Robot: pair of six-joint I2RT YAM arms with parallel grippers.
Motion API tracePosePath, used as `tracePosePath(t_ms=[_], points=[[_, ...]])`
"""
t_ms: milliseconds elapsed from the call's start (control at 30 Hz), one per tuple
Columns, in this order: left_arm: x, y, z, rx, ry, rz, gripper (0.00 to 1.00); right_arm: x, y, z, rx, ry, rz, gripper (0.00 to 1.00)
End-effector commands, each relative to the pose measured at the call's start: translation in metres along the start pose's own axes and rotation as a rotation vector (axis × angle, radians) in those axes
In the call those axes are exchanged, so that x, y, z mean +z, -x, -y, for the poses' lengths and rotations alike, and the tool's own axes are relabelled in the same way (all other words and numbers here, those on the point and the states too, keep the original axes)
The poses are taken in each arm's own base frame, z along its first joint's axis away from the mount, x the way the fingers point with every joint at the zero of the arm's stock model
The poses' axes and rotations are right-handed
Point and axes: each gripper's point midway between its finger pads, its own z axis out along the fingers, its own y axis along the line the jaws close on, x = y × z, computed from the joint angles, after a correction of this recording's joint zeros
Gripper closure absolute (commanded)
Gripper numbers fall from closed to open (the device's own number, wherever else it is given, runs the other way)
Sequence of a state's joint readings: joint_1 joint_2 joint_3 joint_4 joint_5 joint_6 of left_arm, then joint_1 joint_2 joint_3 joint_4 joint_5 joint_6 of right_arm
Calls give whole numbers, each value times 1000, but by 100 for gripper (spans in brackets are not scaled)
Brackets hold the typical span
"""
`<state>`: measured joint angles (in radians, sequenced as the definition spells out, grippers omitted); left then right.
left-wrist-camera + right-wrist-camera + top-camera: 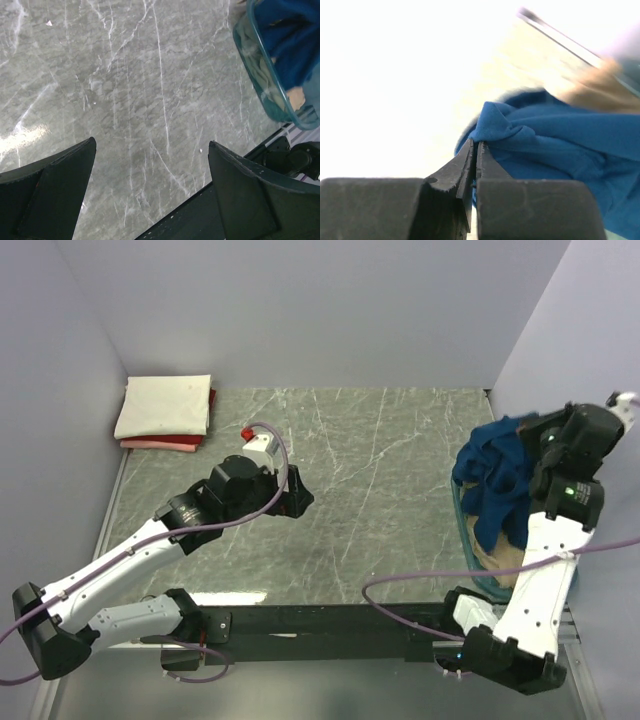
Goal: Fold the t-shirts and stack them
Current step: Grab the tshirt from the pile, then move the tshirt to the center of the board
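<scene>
- Three folded t-shirts [160,420], cream [163,402] over red [168,444] over pink, table's [350,460] far left corner.
- Right gripper [475,146] pinches one blue t-shirt [495,478] over one tub [250,56].
- Left gripper [152,146] gapes wide, empty.

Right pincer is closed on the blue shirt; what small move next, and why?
Probably lift the right pincer up and toward the middle of the table: it is shut on a fold of the blue t-shirt, which drapes over the tub, and the left pincer hangs open there.
</scene>
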<state>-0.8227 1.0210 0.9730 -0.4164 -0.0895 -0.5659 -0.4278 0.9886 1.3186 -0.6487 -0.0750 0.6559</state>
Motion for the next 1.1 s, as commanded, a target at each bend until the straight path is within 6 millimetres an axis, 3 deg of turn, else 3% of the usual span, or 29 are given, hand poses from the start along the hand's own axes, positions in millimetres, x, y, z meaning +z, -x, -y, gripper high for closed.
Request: tracePosePath(t_ms=[0, 33, 100, 133, 200, 233, 300, 433, 533, 633, 767, 833, 967, 1033, 1067], points=[[-12, 27, 8, -34, -15, 94, 1, -55, 29, -83, -26, 290, 32, 100], [-13, 29, 8, -41, -11, 104, 1, -75, 43, -106, -30, 364, 63, 100], [-17, 33, 9, -61, -15, 127, 1, -91, 50, -134, -14, 452, 64, 100], [-17, 34, 8, -67, -14, 135, 1, -113, 53, -160, -21, 545, 62, 100], [-21, 37, 5, -85, -2, 158, 1, -125, 55, -185, -9, 617, 52, 100], [-21, 38, 3, -89, 4, 165, 0, -146, 56, -206, -8, 704, 40, 100], [-24, 40, -3, -110, 21, 188, 1, -160, 57, -230, 12, 793, 35, 100], [-29, 41, -14, -157, 48, 227, 0, -186, 25, -273, 25, 971, -78, 100], [-31, 42, -23, -197, 65, 254, 0, -187, -25, -296, -11, 1041, -208, 100], [-31, 37, -31, -221, 85, 259, 1, -161, -84, -300, -41, 1030, -348, 99], [-23, 20, -42, -247, 122, 222, 1, -87, -153, -282, -112, 868, -425, 78], [-16, 6, -50, -269, 140, 197, 1, -39, -186, -264, -149, 761, -490, 70], [-5, -22, -60, -311, 152, 156, 1, 18, -233, -219, -253, 589, -622, 55], [0, -36, -67, -330, 169, 135, 3, 29, -253, -187, -313, 491, -633, 53], [1, -41, -71, -335, 183, 130, 3, 23, -248, -179, -328, 495, -603, 53]])
